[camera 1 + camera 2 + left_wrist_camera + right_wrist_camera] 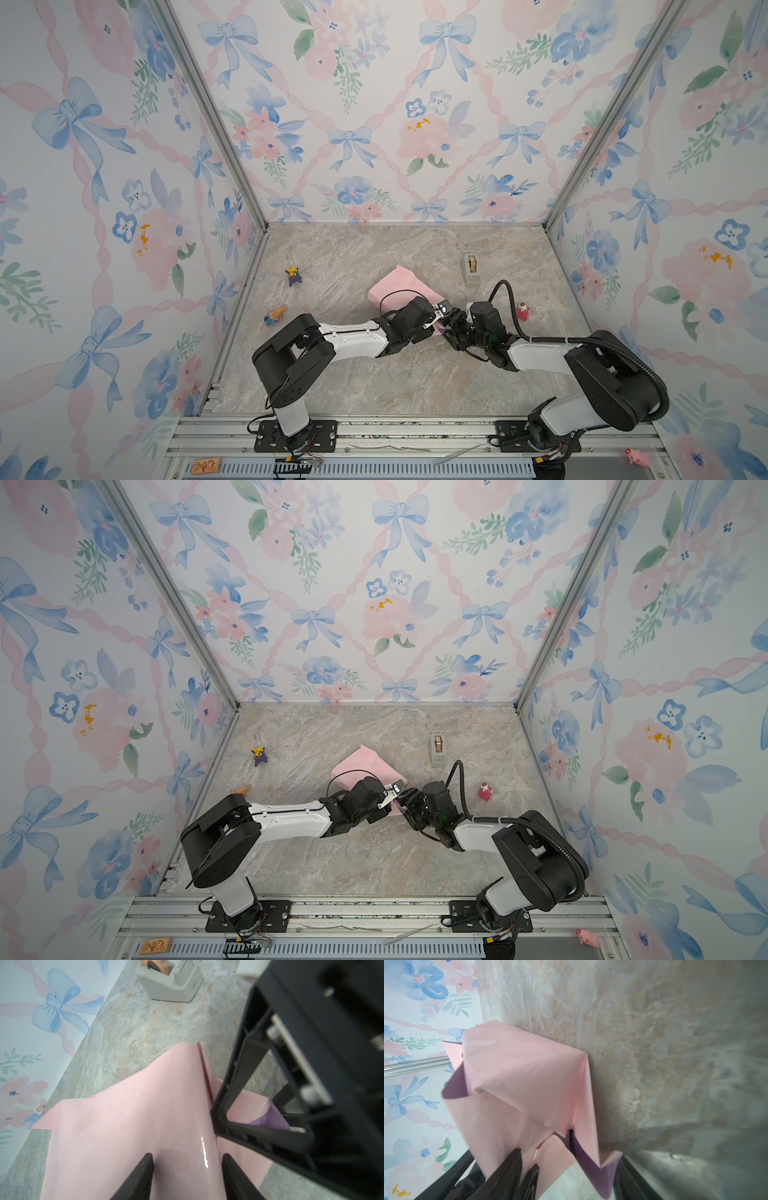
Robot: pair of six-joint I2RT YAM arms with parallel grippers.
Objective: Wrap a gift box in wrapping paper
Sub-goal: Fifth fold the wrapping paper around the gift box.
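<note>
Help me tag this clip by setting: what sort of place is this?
Probably a staged robot work cell, not a home: floral wallpaper panels in an aluminium frame enclose a marble-look tabletop, and a left arm and right arm are bolted to a metal rail at its front.

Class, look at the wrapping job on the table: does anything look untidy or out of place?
Yes. The wrapping paper sits loosely, one end open in crumpled flaps showing the lilac underside. A toy pig lies off the table, by the metal frame.
</note>
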